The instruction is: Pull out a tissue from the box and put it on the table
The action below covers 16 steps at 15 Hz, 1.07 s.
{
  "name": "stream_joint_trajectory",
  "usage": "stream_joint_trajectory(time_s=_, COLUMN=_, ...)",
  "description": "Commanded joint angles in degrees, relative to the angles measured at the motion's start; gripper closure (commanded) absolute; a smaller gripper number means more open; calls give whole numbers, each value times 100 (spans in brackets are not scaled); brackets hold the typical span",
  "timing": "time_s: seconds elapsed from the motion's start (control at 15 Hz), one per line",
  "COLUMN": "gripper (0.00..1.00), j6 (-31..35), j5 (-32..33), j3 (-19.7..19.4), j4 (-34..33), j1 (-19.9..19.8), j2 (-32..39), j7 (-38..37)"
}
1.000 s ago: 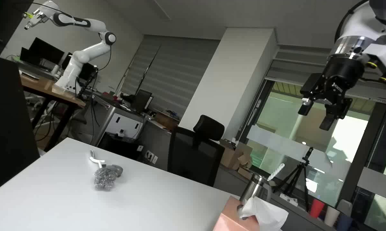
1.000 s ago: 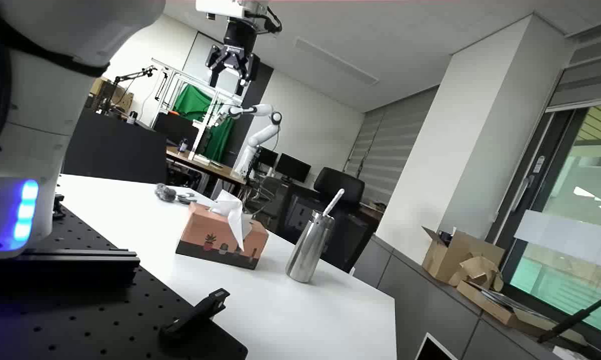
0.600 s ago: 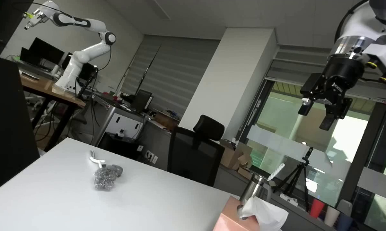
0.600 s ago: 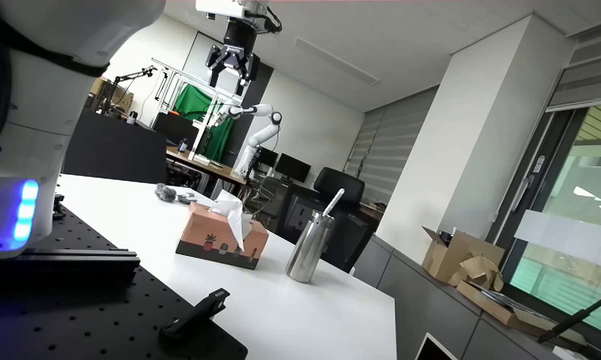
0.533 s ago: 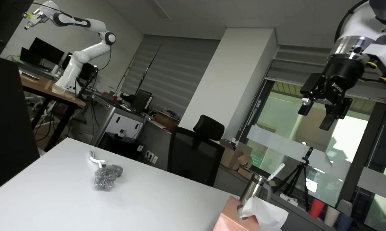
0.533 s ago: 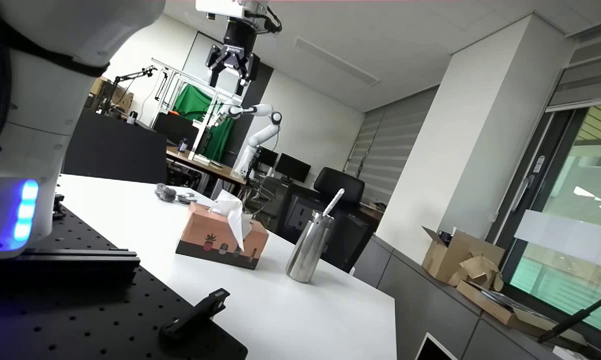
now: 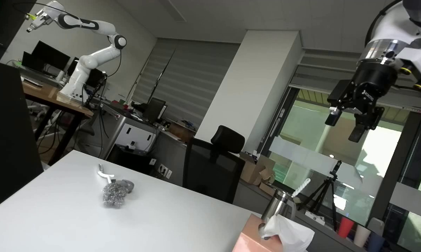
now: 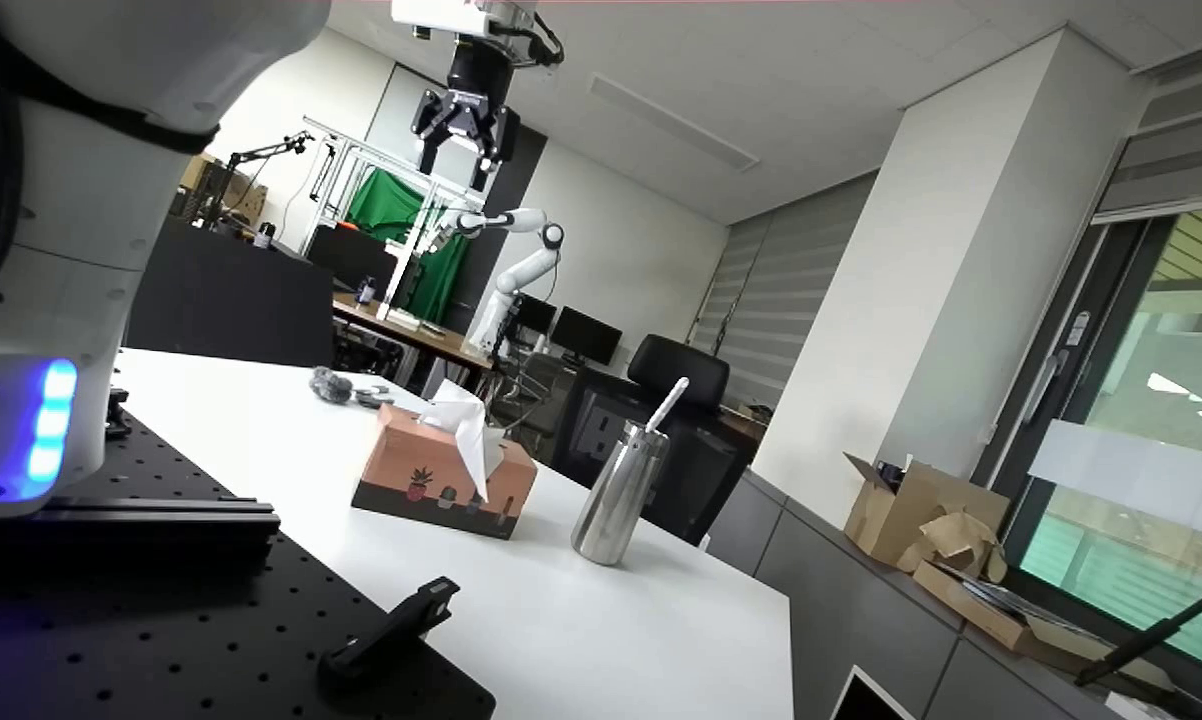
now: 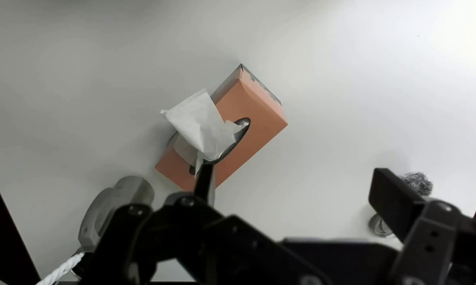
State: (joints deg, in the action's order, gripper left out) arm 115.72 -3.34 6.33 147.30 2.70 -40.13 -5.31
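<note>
Gripper (image 7: pixel 343 128): fingers (image 9: pixel 394 204) well apart, nothing btwn them. Tissue (image 9: pixel 200 126): L of centre in wrist view, bunched up out of the box (image 9: pixel 261 114) slot (image 9: pixel 239 137), draped over the box's upper-L long edge. Pull not done yet; prob. approach stage.

What cd go wrong:
- Off-line descent. In wrist view the finger gap looks to be over table (image 9: pixel 321 178), lower R of the tissue, so going straight down w/o a shift cd jab the box or miss the tissue altogether.
- Grip too deep: a finger may snag the slot rim & bring the box up too. Box prob. light, so a jammed or sideways pull might drag it anyway.
- Grip too shallow: just the loose flap pinched, thin paper tears or slips out.
- Jug (image 8: pixel 616 500) stands near the box, not touching, w/ a white stick (image 8: pixel 668 403) poking out the top; a low sideways swing cd tip it.
- At release, light tissue may cling to a finger & ride back up.

Rel. pos.: in an exterior view gripper's at upper R of frame, tissue (image 7: pixel 291 232) at lower R, box cut off by frame bottom; so tissue's well below gripper & a bit L. In an exterior view gripper (image 8: pixel 453 172) is top, L of centre, tissue (image 8: pixel 468 430) almost straight under it, likewise well apart. In wrist view one finger overlaps the box's lower edge, but that's prob. just line of sight, no contact.
</note>
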Motion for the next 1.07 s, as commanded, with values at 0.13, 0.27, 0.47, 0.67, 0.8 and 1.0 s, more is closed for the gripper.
stream_joint_trajectory(time_s=0.13, gripper=0, j6=637, j5=19, j3=-30, j4=118, j1=-221, j2=-7, j7=-459)
stream_joint_trajectory(time_s=0.27, gripper=0, j6=1110, j5=34, j3=-25, j4=164, j1=-435, j2=94, j7=-754)
stream_joint_trajectory(time_s=0.47, gripper=0, j6=1692, j5=14, j3=15, j4=238, j1=-773, j2=359, j7=-1259)
stream_joint_trajectory(time_s=0.67, gripper=0, j6=2142, j5=20, j3=84, j4=290, j1=-1081, j2=802, j7=-1856)
stream_joint_trajectory(time_s=0.8, gripper=0, j6=2442, j5=28, j3=133, j4=333, j1=-1255, j2=1119, j7=-2287)
stream_joint_trajectory(time_s=1.0, gripper=0, j6=3023, j5=-24, j3=161, j4=388, j1=-1451, j2=1694, j7=-2914)
